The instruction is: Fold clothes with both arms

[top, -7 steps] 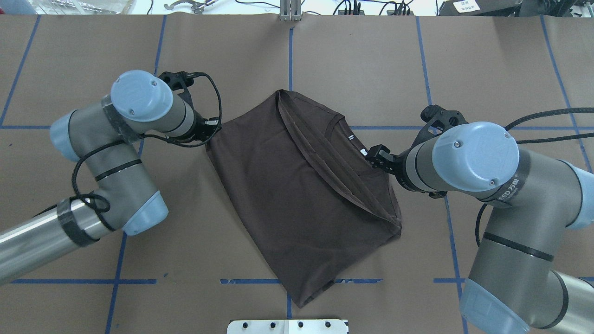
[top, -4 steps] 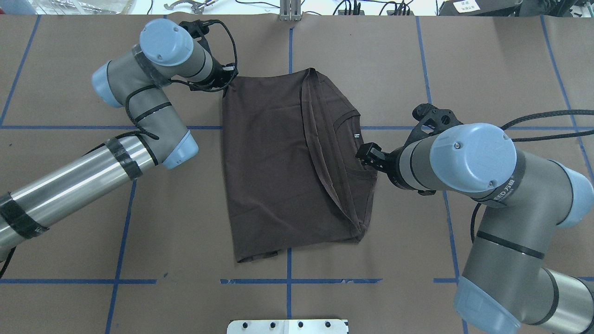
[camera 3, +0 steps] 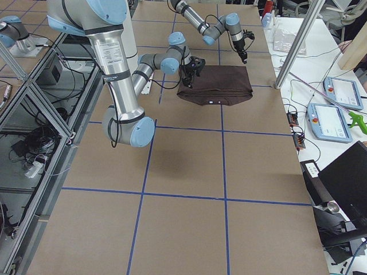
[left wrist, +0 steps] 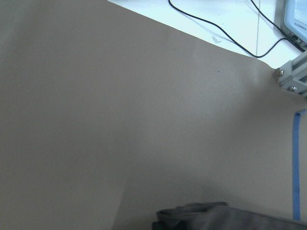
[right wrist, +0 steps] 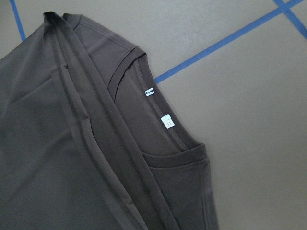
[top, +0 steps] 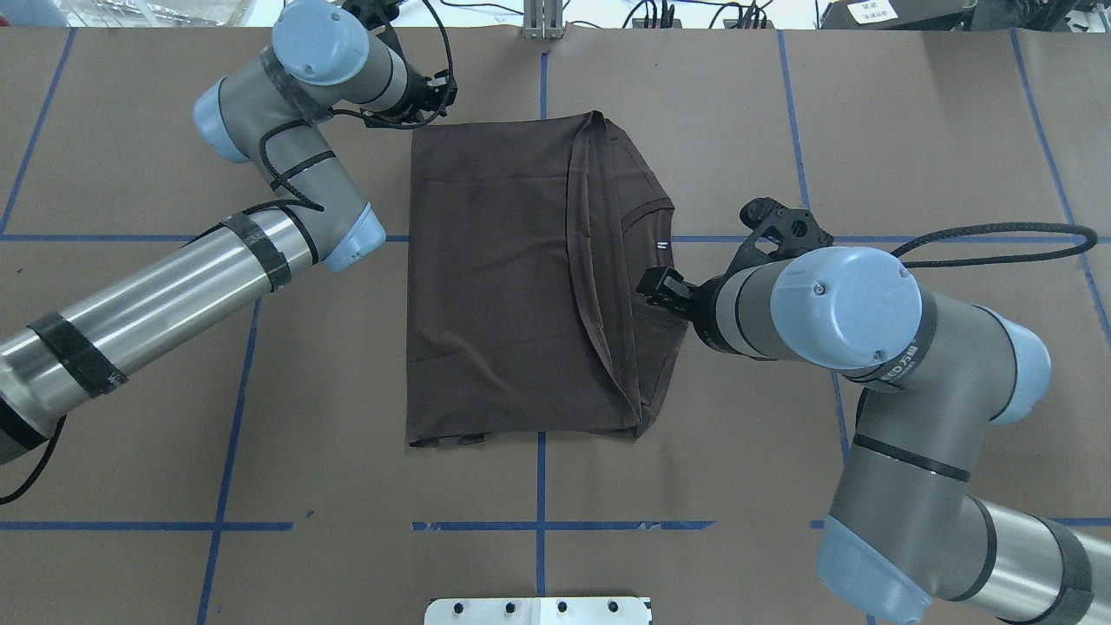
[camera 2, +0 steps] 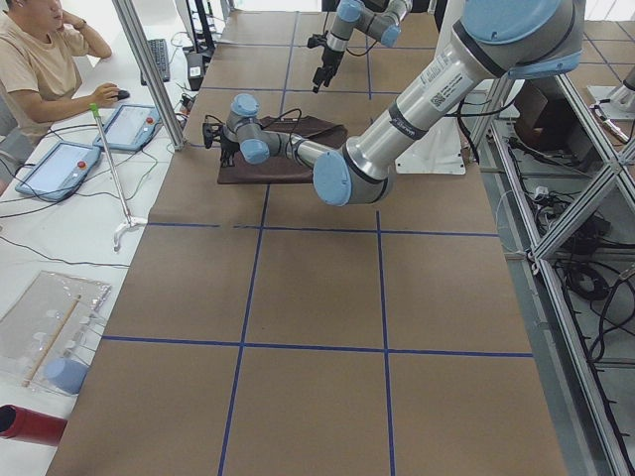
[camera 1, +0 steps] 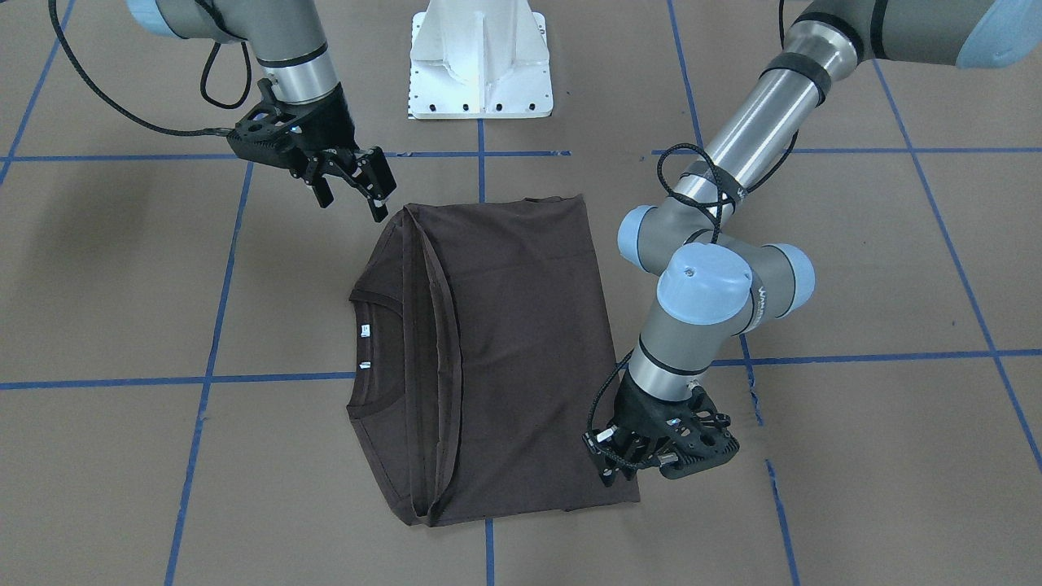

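The dark brown T-shirt (top: 495, 286) lies folded in a flat rectangle, squared to the blue lines, with its collar and two white labels (right wrist: 167, 122) toward my right arm. At the far left corner of the T-shirt (camera 1: 513, 342), my left gripper (top: 432, 97) (camera 1: 610, 468) is low. It is opening at that corner, where the cloth (left wrist: 230, 218) bunches at the bottom of the left wrist view. My right gripper (camera 1: 352, 189) hangs open and empty, raised over the collar side (top: 653, 285).
The white pedestal base (camera 1: 480, 61) stands at the near edge, behind the shirt. A metal post (top: 542, 17) and cables run along the far edge. A seated person (camera 2: 40, 59) and tablets (camera 2: 134, 124) are beyond that edge. Brown paper with blue tape lines surrounds the shirt.
My left gripper swung toward the far edge and to the right, dragging its corner, so the shirt turned from skewed to square. My right gripper drifted slightly left over the collar.
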